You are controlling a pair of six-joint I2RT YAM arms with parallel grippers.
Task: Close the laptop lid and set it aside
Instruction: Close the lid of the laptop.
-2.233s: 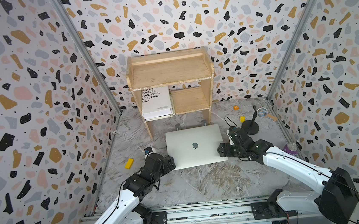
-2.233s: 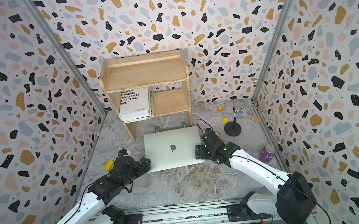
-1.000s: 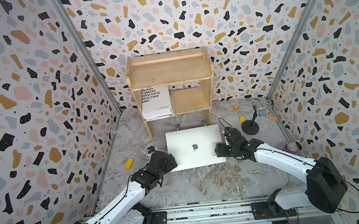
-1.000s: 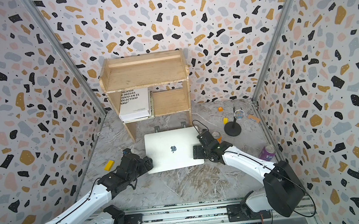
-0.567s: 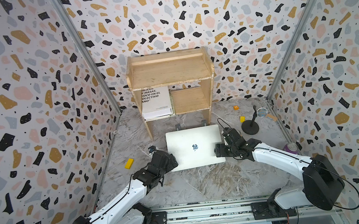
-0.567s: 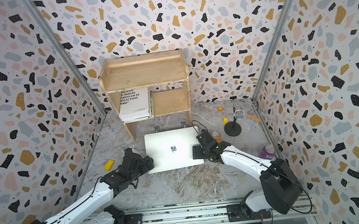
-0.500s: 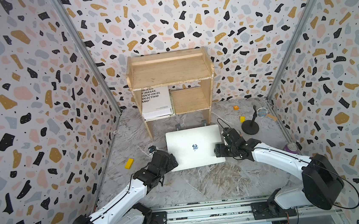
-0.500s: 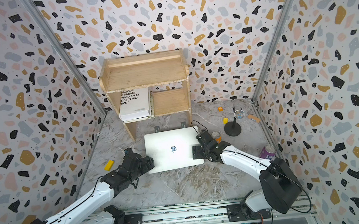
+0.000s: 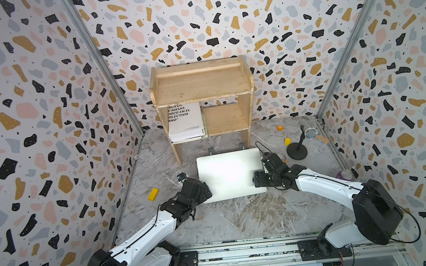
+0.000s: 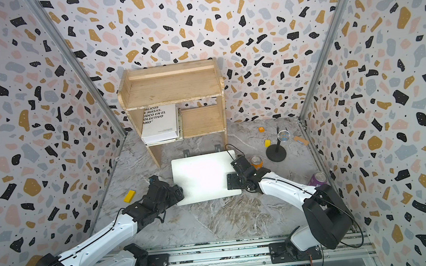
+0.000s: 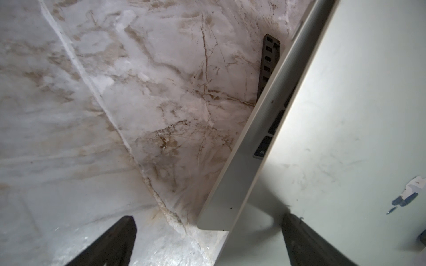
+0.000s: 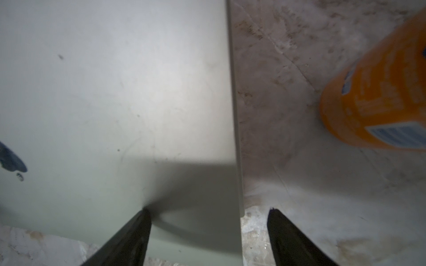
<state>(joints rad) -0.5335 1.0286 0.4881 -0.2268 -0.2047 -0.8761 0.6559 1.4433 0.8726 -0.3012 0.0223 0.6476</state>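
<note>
Your laptop (image 9: 230, 174) is lying on the marble table (image 9: 240, 215), just in front of the wooden shelf (image 9: 202, 87), with its silver shell facing up in both top views. The laptop lid (image 11: 345, 115) is sitting low over the base but not flush. In the left wrist view a wedge of gap is showing a few black keys (image 11: 262, 147). Your left gripper (image 11: 207, 216) is straddling the laptop's near left corner, jaws spread wide, one finger over the lid and one over bare table, clamping nothing. Your right gripper (image 12: 208, 210) is straddling the right edge near the front corner, jaws likewise apart and gripping nothing. An orange can (image 12: 373, 92) is standing just beside that edge.
</note>
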